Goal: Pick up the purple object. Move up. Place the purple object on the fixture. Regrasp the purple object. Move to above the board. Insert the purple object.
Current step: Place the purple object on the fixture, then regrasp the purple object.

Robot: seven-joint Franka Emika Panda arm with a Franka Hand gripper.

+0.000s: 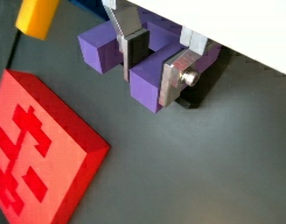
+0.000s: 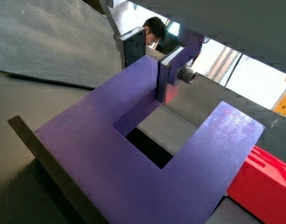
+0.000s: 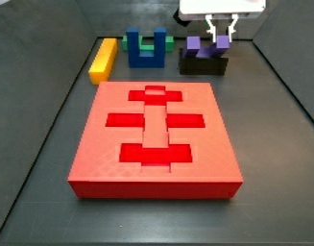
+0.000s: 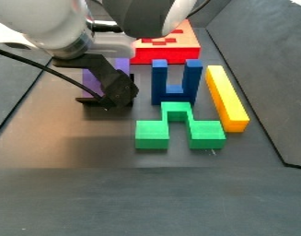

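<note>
Behind the board (image 3: 153,135) | matte violet purple object (image 3: 205,45), prongs up, sits on the fixture (image 3: 205,64) | gripper (image 1: 153,68) closed on one prong | blue block (image 3: 149,50) and yellow bar (image 3: 104,60) just beside.

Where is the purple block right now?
The purple object sits on the fixture, beyond the board and beside the blue block, with the claw around it.

In a side view the board (image 3: 154,135) lay nearest; behind it, left to right, a bar (image 3: 104,60), a U-shaped block (image 3: 149,50), then the fixture (image 3: 205,64) bearing the purple object (image 3: 206,44), the gripper (image 3: 221,33) astride one prong
</note>
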